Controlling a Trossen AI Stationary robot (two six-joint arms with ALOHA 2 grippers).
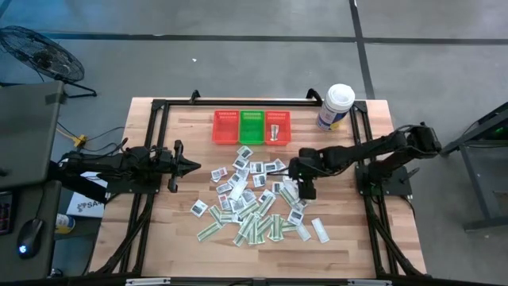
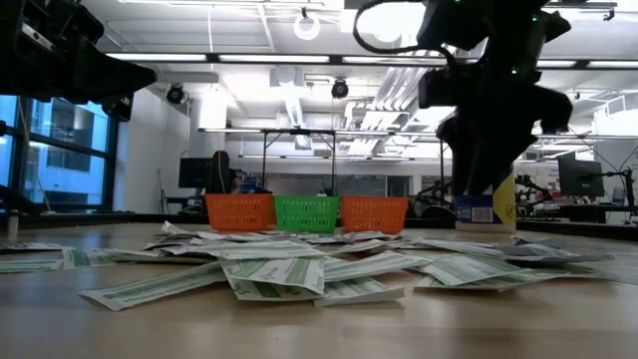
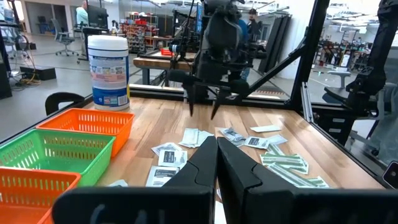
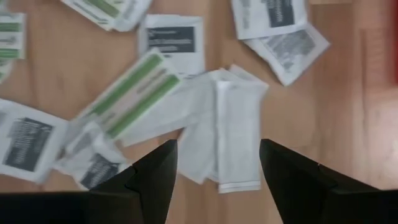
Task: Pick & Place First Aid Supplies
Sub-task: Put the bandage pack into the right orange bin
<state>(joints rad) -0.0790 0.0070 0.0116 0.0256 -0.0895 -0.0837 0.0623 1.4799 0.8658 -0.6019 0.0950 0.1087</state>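
The first aid supplies (image 1: 254, 202) lie scattered flat on the wooden table's middle: squarish white packets with dark print and narrow green-and-white strips. My right gripper (image 1: 305, 189) hangs open above the pile's right part, pointing steeply down and touching nothing. In the right wrist view its fingers stand on either side of a blank white packet (image 4: 239, 140), with a green-and-white strip (image 4: 134, 93) beside it. My left gripper (image 1: 190, 165) waits shut at the table's left, held level above the wood, pointing toward the pile.
Three small mesh baskets stand in a row at the far edge: red (image 1: 226, 127), green (image 1: 252, 127), red (image 1: 278, 127). A white tub with a blue label (image 1: 335, 106) stands at the far right. A black frame (image 1: 155, 111) runs along the table's edges.
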